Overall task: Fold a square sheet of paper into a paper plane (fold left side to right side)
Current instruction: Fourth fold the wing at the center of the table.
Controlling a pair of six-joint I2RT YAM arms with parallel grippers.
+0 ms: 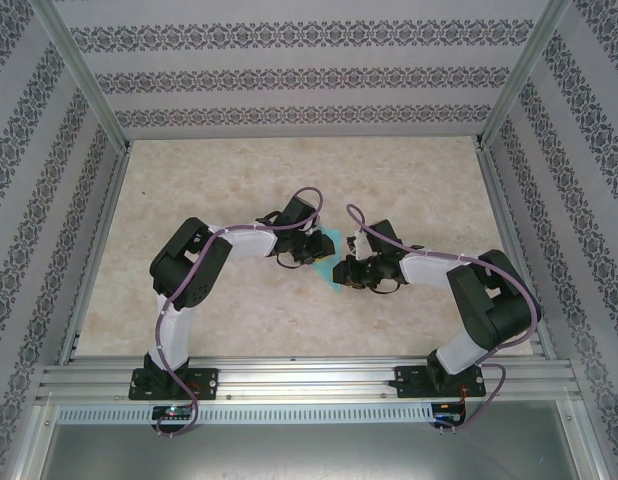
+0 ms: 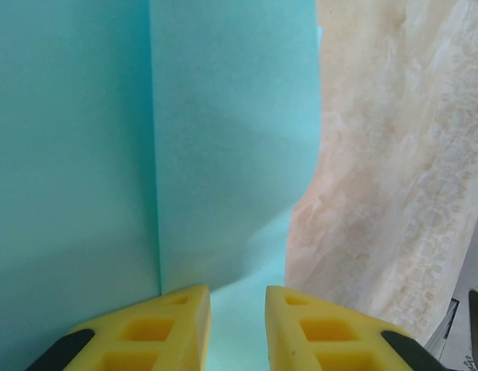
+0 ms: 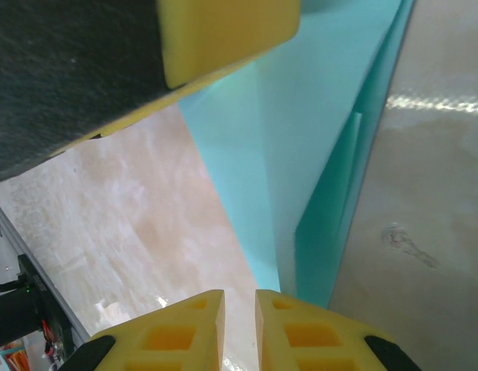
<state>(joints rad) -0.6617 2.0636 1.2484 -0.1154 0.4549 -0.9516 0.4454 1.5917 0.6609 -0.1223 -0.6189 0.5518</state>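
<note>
Turquoise and folded, the square sheet of paper (image 1: pixel 331 243) lies in the middle of the table (image 1: pixel 389 180), where the left gripper (image 2: pixel 237 290), jaws a little apart, and the right gripper (image 3: pixel 239 292), maybe pinching, I cannot tell, seem to hold its folds flat.

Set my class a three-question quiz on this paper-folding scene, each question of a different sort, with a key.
1. True or false: the folded turquoise paper lies in the far-left corner of the table.
2. The fingertips of the left end effector are: A red, B yellow, C white.
3. Fill in: in the left wrist view, a straight ___ runs along the paper.
Key: 1 false, it lies mid-table; 2 B; 3 crease.
</note>
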